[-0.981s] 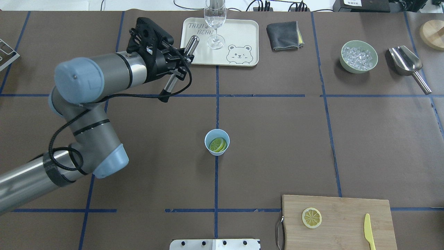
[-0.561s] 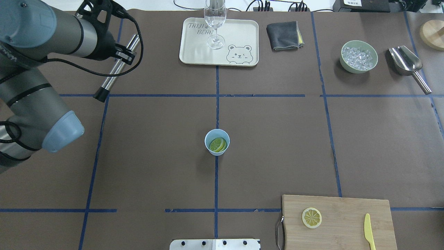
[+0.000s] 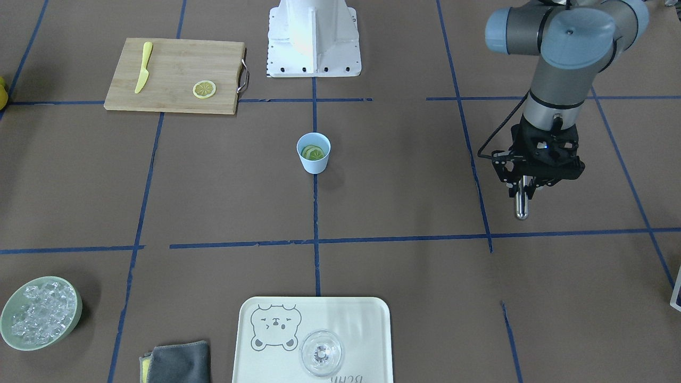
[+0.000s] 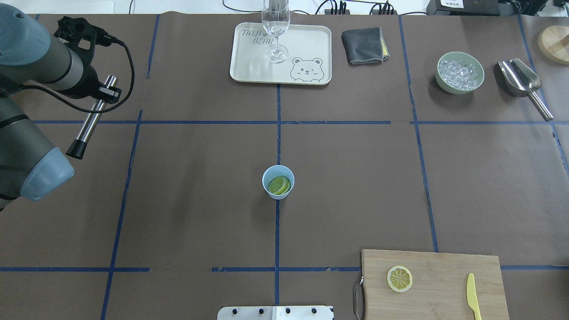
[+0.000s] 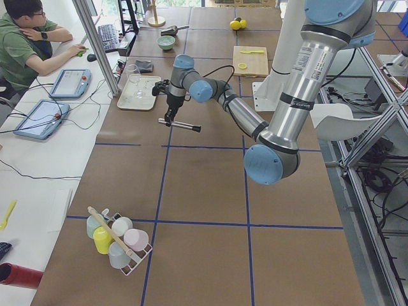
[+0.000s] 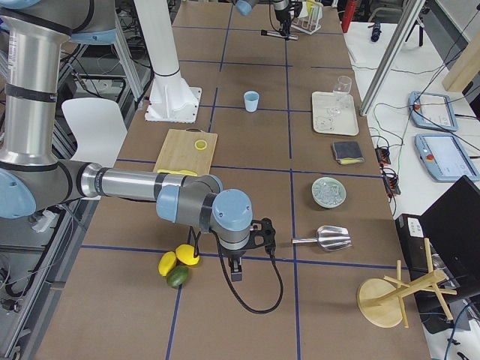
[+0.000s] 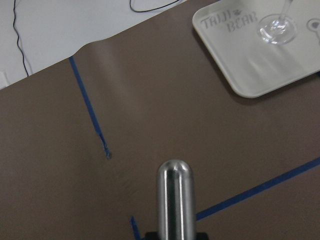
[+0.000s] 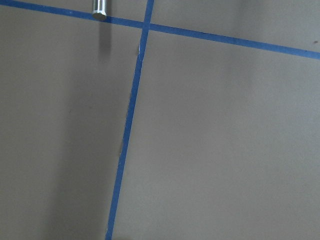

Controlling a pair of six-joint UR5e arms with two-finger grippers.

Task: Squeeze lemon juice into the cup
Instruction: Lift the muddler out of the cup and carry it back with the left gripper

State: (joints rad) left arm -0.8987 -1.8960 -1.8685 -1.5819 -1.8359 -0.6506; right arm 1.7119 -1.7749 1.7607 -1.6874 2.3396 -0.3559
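2 lemon slices (image 4: 278,185) lie overlapped inside the cup (image 3: 314,164), which stands upright and alone at the middle of the counter (image 4: 355,186), on a blue tape line. A spare slice (image 4: 399,278) lies flat on the board (image 4: 444,271) at the robot's near right, with the knife (image 4: 473,297) beside it, both well apart from the cup. The left gripper (image 4: 106,91) is out over the far left of the counter, also well apart from the cup, clamped around a muddler (image 4: 86,129). The tool hangs clear of the counter, roughly level, its rounded steel end pointing away from the robot and its black end toward it. The right gripper (image 6: 235,271) hovers low at the counter's right end and shows only from the side, so I cannot tell whether it is wide or narrow. My reading is that the fruit is loaded and carrying the muddler away to the left is the step in hand, and the tool is nowhere near the cup. If pressing is yet to come, it calls for turning the muddler upright, centring it over the cup's mouth and pushing straight down on the slices. The cup looks light and nothing steadies it, so an off-centre push could tip it.
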